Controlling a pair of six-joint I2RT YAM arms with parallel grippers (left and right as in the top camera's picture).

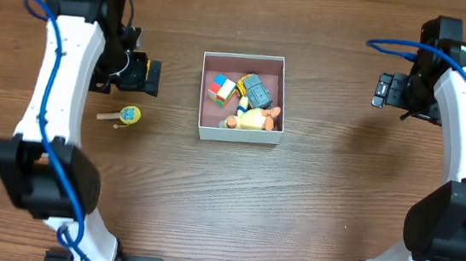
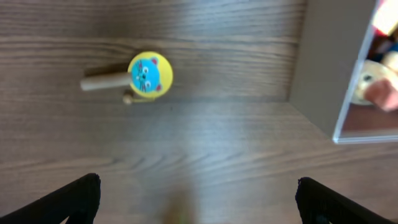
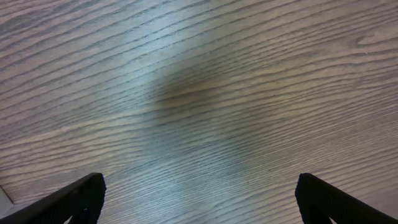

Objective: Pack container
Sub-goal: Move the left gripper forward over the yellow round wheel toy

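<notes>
The container (image 1: 204,93) is a square white-walled box with a pinkish inside, at the table's middle. It holds a colour cube (image 1: 222,88), a grey and yellow toy (image 1: 254,87) and a tan plush animal (image 1: 253,119). Its wall shows in the left wrist view (image 2: 323,68). A small yellow and blue rattle drum with a wooden handle (image 1: 125,116) lies on the table left of the container, also in the left wrist view (image 2: 148,76). My left gripper (image 1: 148,76) is open and empty, near the drum toy. My right gripper (image 1: 381,90) is open and empty, far right of the container.
The wooden table (image 1: 312,198) surrounds everything. My right wrist view shows only bare wood grain (image 3: 199,99) between my open fingers.
</notes>
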